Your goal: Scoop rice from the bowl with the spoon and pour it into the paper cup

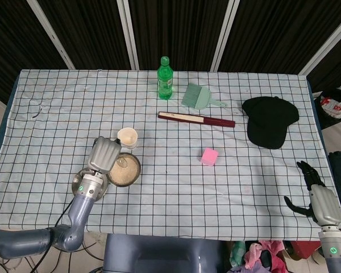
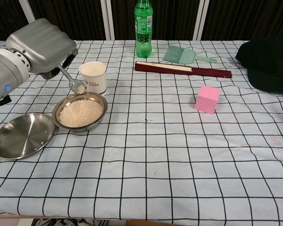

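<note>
My left hand [image 2: 40,44] [image 1: 103,153] grips a metal spoon [image 2: 71,82] by its handle. The spoon's bowl carries some rice and hangs above the far rim of the steel rice bowl [image 2: 102,112] [image 1: 137,172], just left of the white paper cup [image 2: 94,76] [image 1: 127,136]. The bowl is filled with white rice. My right hand [image 1: 317,193] hangs off the table's right front corner, fingers apart, holding nothing.
A steel lid [image 2: 21,135] lies left of the bowl. Further back stand a green bottle [image 2: 143,27], a green brush [image 2: 184,55], and a dark red folded fan [image 2: 183,69]. A pink cube [image 2: 207,99] and a black cap [image 2: 269,63] are on the right.
</note>
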`<state>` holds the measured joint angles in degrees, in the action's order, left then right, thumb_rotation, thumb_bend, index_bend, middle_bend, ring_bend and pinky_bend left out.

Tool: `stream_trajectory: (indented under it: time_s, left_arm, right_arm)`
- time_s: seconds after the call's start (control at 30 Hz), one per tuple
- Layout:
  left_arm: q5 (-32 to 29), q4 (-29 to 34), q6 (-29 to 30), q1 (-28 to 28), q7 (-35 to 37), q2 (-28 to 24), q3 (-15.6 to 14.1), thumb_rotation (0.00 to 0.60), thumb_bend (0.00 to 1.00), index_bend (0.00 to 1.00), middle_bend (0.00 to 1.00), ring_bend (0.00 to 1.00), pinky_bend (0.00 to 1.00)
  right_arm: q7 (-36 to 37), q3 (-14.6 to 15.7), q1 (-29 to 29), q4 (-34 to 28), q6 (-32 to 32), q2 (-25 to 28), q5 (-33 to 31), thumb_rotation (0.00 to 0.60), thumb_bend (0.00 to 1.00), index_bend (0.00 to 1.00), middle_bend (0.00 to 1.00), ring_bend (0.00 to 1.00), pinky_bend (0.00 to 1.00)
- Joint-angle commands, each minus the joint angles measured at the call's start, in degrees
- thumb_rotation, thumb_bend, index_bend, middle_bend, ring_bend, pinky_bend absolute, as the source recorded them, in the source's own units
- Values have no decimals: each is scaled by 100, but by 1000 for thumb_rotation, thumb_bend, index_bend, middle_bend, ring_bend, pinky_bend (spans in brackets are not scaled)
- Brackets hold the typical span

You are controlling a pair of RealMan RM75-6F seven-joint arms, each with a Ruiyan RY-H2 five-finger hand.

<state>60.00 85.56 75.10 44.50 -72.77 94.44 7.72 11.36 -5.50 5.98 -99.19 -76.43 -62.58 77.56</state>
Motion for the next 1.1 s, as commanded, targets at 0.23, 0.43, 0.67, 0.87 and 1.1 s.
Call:
stream_trajectory:
  time_s: [0.23,0.43,0.67,0.87,1.1]
  left_arm:
    - [-254,-23,27,157,-61,-134,393,600,560,807,1000,1000,1000]
    - [-470,-318,-90,291,-57,-50,553,600,560,806,1000,1000,1000]
    - [-574,-708,-228,464,-48,97,621,600,560,806,1000,1000,1000]
    - [-610,-1003,-314,605,7,210,690,600,560,806,1000,1000,1000]
    - [-713,-1332,-407,749,46,272,786,600,560,806,1000,1000,1000]
  right_arm:
    - [-2,6,4,7,12,-2,4,600,253,0,0,0,195]
    - [0,1,1,2,8,-1,-7,600,253,0,0,0,195]
    - [12,-4,5,-6,25,5,-24,600,253,0,0,0,195]
    - [26,-7,9,-19,46,14,-46,600,253,0,0,0,194]
    - [56,-9,12,-38,73,27,-69,600,253,0,0,0,194]
